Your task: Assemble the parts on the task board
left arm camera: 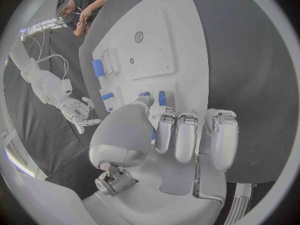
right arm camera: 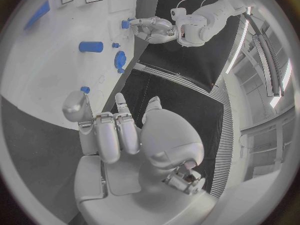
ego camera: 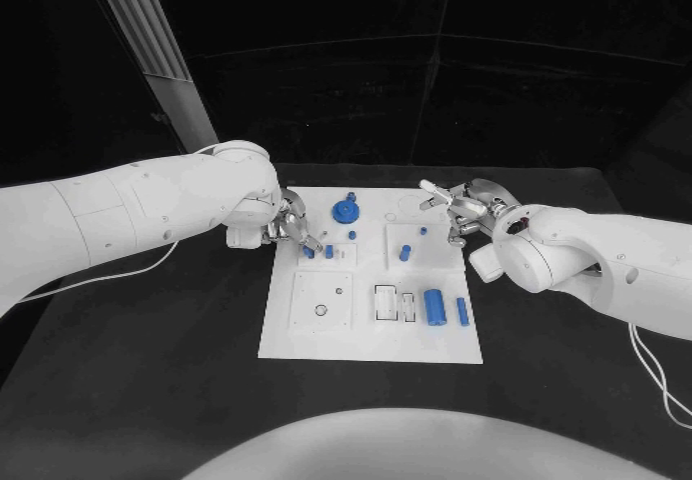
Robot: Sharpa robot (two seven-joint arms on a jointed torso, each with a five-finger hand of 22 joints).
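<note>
Several blue parts (ego camera: 434, 304) sit on the white task board (ego camera: 372, 340) mid-table (ego camera: 144, 380): a round one (ego camera: 346, 211) at the far edge, cylinders near right. Left hand (ego camera: 284, 228) hovers at the board's far-left edge, right hand (ego camera: 459, 210) at the far-right corner, both spread loose, holding nothing.

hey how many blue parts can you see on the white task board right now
8: a round gear at the far edge, a tiny one below it, two by the left hand, one mid-board, a small one by the right hand, two cylinders near right. The left hand may hide others.
</note>
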